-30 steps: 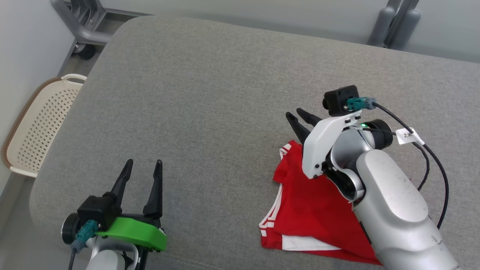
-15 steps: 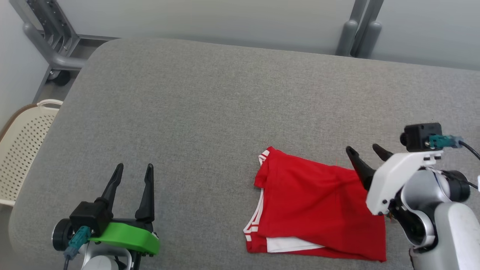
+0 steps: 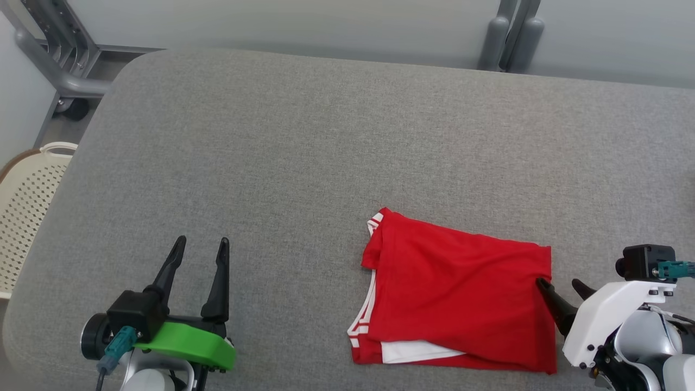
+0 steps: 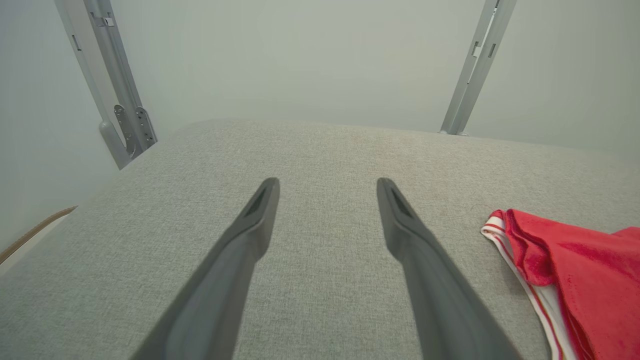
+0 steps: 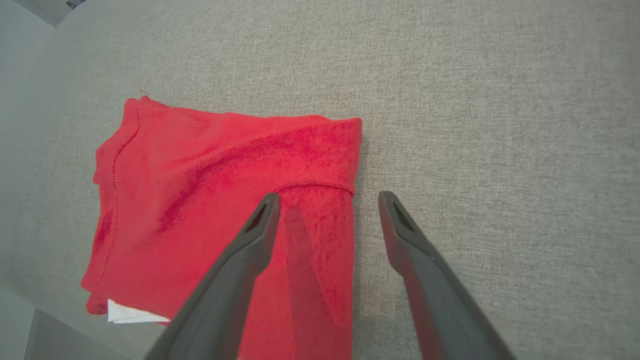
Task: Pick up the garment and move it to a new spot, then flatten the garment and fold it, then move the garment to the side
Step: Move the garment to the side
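A red garment with white trim lies folded flat near the front right of the grey padded table. It also shows in the right wrist view and at the right edge of the left wrist view. My right gripper hangs open just above the garment's right edge, one finger over the cloth and one over bare table. Nothing is between its fingers. My left gripper stands open and empty at the front left, well away from the garment.
A cream perforated basket sits on the floor off the table's left edge. Grey metal frame posts stand behind the table at the back left and back right. A pale wall runs behind.
My right arm has drawn back to the right and down off the garment, which now lies uncovered. The head camera has shifted, so the whole scene sits differently. The left gripper stays put.
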`<state>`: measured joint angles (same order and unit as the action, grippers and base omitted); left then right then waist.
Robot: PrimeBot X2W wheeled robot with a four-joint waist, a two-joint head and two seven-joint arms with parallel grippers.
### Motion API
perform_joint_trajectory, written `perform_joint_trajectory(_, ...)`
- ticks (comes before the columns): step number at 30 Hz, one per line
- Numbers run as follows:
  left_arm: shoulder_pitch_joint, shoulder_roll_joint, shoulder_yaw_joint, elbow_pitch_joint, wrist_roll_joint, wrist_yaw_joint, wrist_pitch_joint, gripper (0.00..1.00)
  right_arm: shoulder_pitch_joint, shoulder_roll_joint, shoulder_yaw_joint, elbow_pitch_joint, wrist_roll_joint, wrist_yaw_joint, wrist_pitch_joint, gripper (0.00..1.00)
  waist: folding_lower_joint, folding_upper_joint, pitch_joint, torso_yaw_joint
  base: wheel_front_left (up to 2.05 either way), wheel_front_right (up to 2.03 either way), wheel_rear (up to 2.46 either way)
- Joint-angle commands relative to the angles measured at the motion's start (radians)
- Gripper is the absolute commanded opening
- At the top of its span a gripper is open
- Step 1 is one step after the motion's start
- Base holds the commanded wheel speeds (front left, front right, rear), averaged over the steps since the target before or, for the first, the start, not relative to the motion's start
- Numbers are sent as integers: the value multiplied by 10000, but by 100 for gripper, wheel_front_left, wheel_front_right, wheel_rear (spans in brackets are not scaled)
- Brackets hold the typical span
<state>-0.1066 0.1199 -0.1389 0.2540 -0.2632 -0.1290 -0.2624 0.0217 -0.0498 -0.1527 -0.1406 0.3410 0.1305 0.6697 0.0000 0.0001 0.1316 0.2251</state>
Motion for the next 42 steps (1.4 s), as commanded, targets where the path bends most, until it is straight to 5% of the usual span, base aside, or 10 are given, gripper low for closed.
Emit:
perform_joint_trajectory(1,-140,80,-21,-58,-60,-29,-25,100,94,-19,-1,153,63,1,-113,100,0,-1,154,22,0,0,0)
perform_joint_trajectory(14,-363,181,-172,-74,-73,-29,-25,100,-278,-14,243,1797,356,1,-564,100,0,-1,550,239,0,0,0)
perform_joint_trajectory(15,-377,185,-170,-77,-77,-29,-25,100,-285,-8,295,1927,371,1,-582,87,0,-1,574,245,0,0,0)
perform_joint_trajectory(16,-395,184,-170,-82,-76,-29,-25,100,-322,-4,326,2033,360,1,-610,48,0,-1,595,253,0,0,0)
perform_joint_trajectory(17,-407,178,-178,-82,-69,-29,-25,100,-367,-4,337,2134,340,1,-659,33,0,-1,609,263,0,0,0)
perform_joint_trajectory(18,-413,171,-187,-77,-58,-30,-25,100,-410,-2,372,2215,241,1,-648,0,0,-1,619,272,0,0,0)
perform_joint_trajectory(34,-723,14,-70,-342,83,-30,-26,100,-2420,-147,949,1766,-1683,-4,-209,0,0,-1,811,-464,0,0,0)
perform_joint_trajectory(42,-1185,-128,-42,-715,231,-30,-25,100,-4336,-1524,1699,1811,-2110,-5,272,0,0,-1,1318,-1458,0,0,0)
